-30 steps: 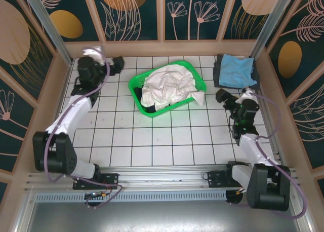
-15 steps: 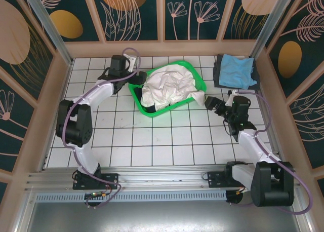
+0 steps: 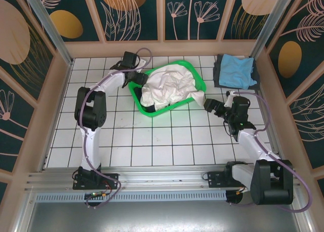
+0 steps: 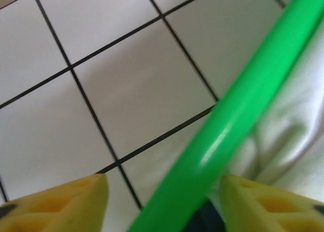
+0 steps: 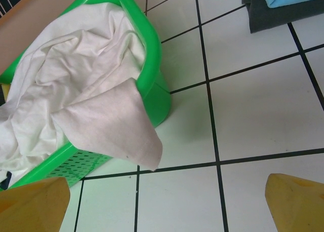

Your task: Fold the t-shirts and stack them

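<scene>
Green plastic runs between the fingers of my left gripper (image 4: 163, 179): it straddles the rim of the basket (image 3: 164, 112) with its jaws roughly half apart. A strip of tiled worktop (image 3: 152, 141) shows on one side, so I read it as not clamped on anything. The white t-shirt (image 3: 167, 87) lies crumpled just inside that rim, heaped to the top of the basket, with something dark under it that I cannot make out well. My right gripper (image 3: 209, 104) is spread wide and holds nothing. A loose flap of the white t-shirt hangs over the basket wall just ahead of it and a little to its left. Well beyond it and off to its right, the light blue t-shirt (image 3: 237, 69) lies folded on top of the dark grey t-shirt (image 3: 218, 77), so I judge the stack begun with two done. What is left, as I see it, is pulling the white one out, spreading and folding it, then dealing with whatever lies beneath. I'd call this about the halfway mark.
</scene>
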Robot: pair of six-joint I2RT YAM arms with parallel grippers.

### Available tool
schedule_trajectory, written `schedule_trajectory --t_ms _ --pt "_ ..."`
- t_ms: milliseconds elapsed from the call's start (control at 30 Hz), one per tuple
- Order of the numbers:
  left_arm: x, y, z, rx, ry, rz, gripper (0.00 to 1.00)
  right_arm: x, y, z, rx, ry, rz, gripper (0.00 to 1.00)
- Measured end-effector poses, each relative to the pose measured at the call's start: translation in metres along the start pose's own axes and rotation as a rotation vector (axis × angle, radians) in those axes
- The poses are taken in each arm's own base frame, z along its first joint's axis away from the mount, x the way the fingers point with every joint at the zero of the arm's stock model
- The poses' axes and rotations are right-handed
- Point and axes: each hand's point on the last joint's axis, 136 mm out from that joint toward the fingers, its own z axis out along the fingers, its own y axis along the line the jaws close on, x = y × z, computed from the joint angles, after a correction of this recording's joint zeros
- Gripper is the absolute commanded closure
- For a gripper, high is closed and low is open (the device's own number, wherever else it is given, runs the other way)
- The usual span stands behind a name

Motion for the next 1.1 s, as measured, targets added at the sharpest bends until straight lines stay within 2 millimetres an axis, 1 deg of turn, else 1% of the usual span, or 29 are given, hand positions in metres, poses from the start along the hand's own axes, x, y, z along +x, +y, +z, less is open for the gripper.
schedule_trajectory --t_ms 67,167,233,300,367,433,467,500,533,567,633,700,733,767,800,833,900,967,1033,1067,1100 --pt "0.002 -0.001 0.000 0.008 0.010 0.009 0.61 0.001 0.000 0.001 -0.002 0.006 0.002 0.01" --pt "0.005 -0.002 -0.002 0.020 0.021 0.022 0.74 0.004 -0.001 0.002 -0.002 0.016 0.005 0.01" --pt "0.010 -0.004 -0.006 0.024 0.029 0.024 0.77 0.004 -0.002 0.002 -0.002 0.016 0.007 0.01" --pt "0.018 -0.009 -0.013 0.024 0.038 0.019 0.77 0.003 -0.003 0.002 0.000 0.016 0.008 0.01" --pt "0.028 -0.010 -0.021 0.002 0.047 0.003 0.76 0.003 -0.003 0.002 -0.001 0.016 0.006 0.01" --pt "0.040 -0.005 -0.031 -0.033 0.056 -0.025 0.73 0.003 -0.003 0.002 0.000 0.016 0.005 0.01" --pt "0.048 -0.001 -0.038 -0.051 0.065 -0.037 0.70 0.003 -0.003 0.002 0.000 0.016 0.005 0.01" --pt "0.057 0.003 -0.044 -0.069 0.075 -0.045 0.64 0.003 -0.003 0.002 0.000 0.015 0.003 0.01" --pt "0.065 0.007 -0.050 -0.088 0.086 -0.052 0.55 0.003 -0.004 0.002 0.001 0.014 0.002 0.01" --pt "0.072 0.011 -0.056 -0.108 0.094 -0.061 0.50 0.003 -0.004 0.002 0.001 0.014 0.000 0.01" --pt "0.078 0.018 -0.066 -0.140 0.101 -0.078 0.50 0.003 -0.004 0.002 0.001 0.014 -0.001 0.01" --pt "0.075 0.026 -0.076 -0.167 0.089 -0.099 0.55 0.003 -0.004 0.002 0.001 0.014 -0.004 0.01" --pt "0.072 0.028 -0.081 -0.175 0.082 -0.114 0.55 0.003 -0.004 0.002 0.002 0.014 -0.004 0.01" --pt "0.069 0.029 -0.086 -0.181 0.076 -0.129 0.50 0.003 -0.004 0.002 0.002 0.014 -0.004 0.01" --pt "0.067 0.030 -0.091 -0.188 0.069 -0.147 0.47 0.003 -0.004 0.002 0.002 0.014 -0.004 0.01" --pt "0.063 0.031 -0.097 -0.197 0.059 -0.166 0.48 0.003 -0.004 0.002 0.001 0.014 -0.004 0.01" --pt "0.053 0.029 -0.114 -0.197 0.017 -0.214 0.43 0.003 -0.004 0.002 0.001 0.014 -0.003 0.01" --pt "0.037 0.024 -0.136 -0.181 -0.050 -0.255 0.44 0.003 -0.004 0.002 0.001 0.014 -0.003 0.01" --pt "0.017 0.006 -0.158 -0.154 -0.128 -0.278 0.47 0.003 -0.004 0.002 -0.003 0.015 -0.002 0.01" --pt "0.007 -0.008 -0.166 -0.130 -0.166 -0.278 0.47 0.003 -0.003 0.002 -0.005 0.016 -0.002 0.01" --pt "-0.004 -0.030 -0.172 -0.091 -0.202 -0.269 0.48 0.003 -0.003 0.002 -0.005 0.016 -0.001 0.01"
